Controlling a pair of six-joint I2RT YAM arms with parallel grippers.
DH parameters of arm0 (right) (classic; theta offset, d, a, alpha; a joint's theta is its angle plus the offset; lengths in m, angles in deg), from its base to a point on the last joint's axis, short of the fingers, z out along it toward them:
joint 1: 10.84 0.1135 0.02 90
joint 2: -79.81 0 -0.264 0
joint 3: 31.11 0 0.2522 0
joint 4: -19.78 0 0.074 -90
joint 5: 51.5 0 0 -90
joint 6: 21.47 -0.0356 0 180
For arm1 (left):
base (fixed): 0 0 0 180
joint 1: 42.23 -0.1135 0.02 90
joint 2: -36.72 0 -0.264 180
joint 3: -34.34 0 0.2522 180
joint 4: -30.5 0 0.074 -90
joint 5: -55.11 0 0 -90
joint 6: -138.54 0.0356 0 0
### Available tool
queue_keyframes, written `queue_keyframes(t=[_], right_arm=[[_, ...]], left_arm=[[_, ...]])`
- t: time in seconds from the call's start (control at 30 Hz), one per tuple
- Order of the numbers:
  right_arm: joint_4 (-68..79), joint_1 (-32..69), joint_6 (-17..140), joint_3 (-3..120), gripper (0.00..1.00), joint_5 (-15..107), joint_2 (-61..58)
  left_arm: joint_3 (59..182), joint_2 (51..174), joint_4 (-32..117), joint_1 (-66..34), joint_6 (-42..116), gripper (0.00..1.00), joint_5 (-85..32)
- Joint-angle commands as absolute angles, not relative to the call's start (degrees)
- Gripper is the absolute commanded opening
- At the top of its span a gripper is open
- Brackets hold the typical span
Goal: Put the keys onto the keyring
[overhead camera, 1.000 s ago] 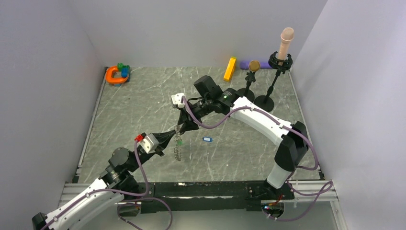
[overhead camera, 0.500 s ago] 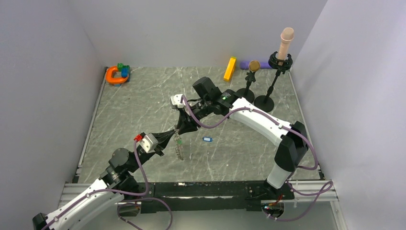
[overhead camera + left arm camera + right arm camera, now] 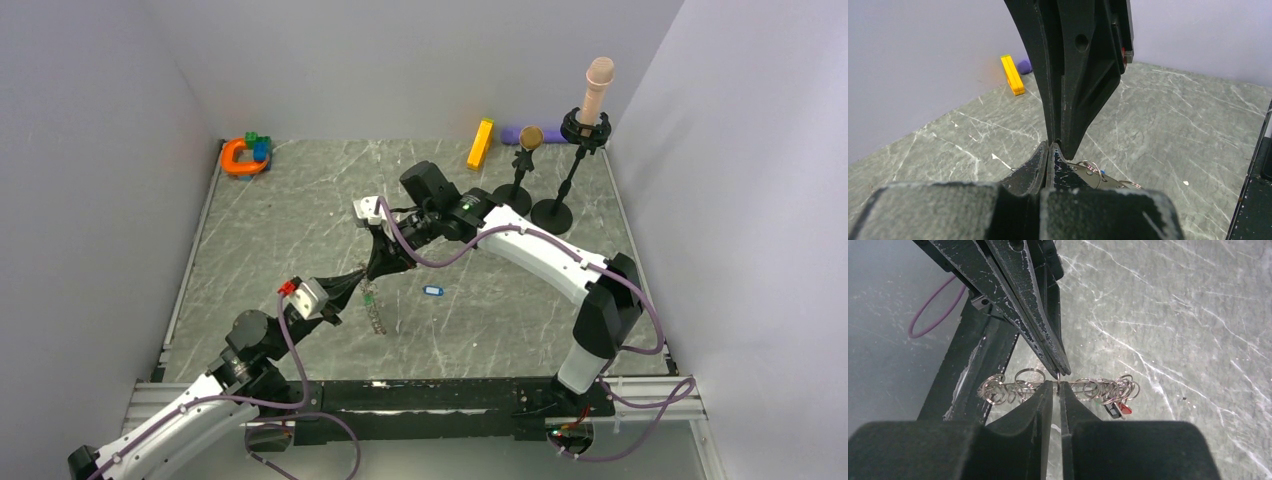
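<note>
The keyring hangs over the middle of the table, seen edge-on, with several small wire rings along it. My left gripper is shut on its upper end; the metal plate shows beside its fingers in the left wrist view. My right gripper meets it tip to tip and is shut on the keyring at a thin wire ring. A red key and a dark key hang from the ring's end. A blue key lies loose on the table to the right.
An orange horseshoe toy with small blocks sits in the far left corner. A yellow bar and a purple object lie by the back wall. Two black stands rise at the back right. Walls enclose three sides.
Both grippers, still joined at the keyring, have barely moved. The hanging ring has swung a little. The blue key has not moved.
</note>
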State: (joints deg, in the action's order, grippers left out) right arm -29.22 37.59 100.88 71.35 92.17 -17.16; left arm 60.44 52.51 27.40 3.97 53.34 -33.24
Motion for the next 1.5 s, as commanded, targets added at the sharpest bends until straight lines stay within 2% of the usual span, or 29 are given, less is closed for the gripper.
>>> queue_keyframes(t=[0.0, 0.03, 0.27, 0.47, 0.63, 0.77, 0.9, 1.07, 1.27, 1.47], right_arm=[[-27.13, 38.20, 100.55, 71.77, 0.09, 93.30, -17.41], [-27.00, 38.20, 100.52, 71.67, 0.00, 93.22, -17.40], [-31.60, 38.20, 105.58, 74.49, 0.00, 91.78, -17.58], [-38.06, 38.21, 112.00, 76.72, 0.00, 89.29, -17.25], [-42.80, 38.27, 115.73, 79.36, 0.00, 85.81, -17.91], [-46.94, 38.96, 118.48, 82.34, 0.00, 82.87, -19.35], [-50.30, 40.16, 119.67, 85.32, 0.00, 80.33, -20.65], [-51.26, 40.82, 119.89, 86.14, 0.00, 79.40, -20.56], [-51.81, 41.02, 120.57, 86.14, 0.00, 79.88, -20.09], [-51.56, 41.11, 120.48, 85.92, 0.00, 80.47, -19.97]], left_arm=[[60.45, 51.12, 23.03, 3.76, 52.06, 0.00, -34.02], [60.36, 51.05, 23.06, 3.82, 52.01, 0.00, -34.01], [59.83, 49.39, 24.59, 3.82, 50.67, 0.02, -32.86], [61.47, 45.82, 31.73, 3.82, 48.92, 0.38, -32.67], [65.84, 45.38, 40.23, 3.82, 48.91, 0.45, -31.10], [69.15, 49.94, 44.16, 3.78, 49.92, 0.50, -28.20], [70.91, 56.00, 43.57, 3.81, 51.52, 0.50, -26.27], [70.70, 60.11, 40.73, 3.82, 52.23, 0.45, -26.37], [68.54, 59.51, 37.57, 3.81, 52.09, 0.45, -28.67], [68.07, 60.29, 36.77, 3.79, 52.02, 0.39, -27.36]])
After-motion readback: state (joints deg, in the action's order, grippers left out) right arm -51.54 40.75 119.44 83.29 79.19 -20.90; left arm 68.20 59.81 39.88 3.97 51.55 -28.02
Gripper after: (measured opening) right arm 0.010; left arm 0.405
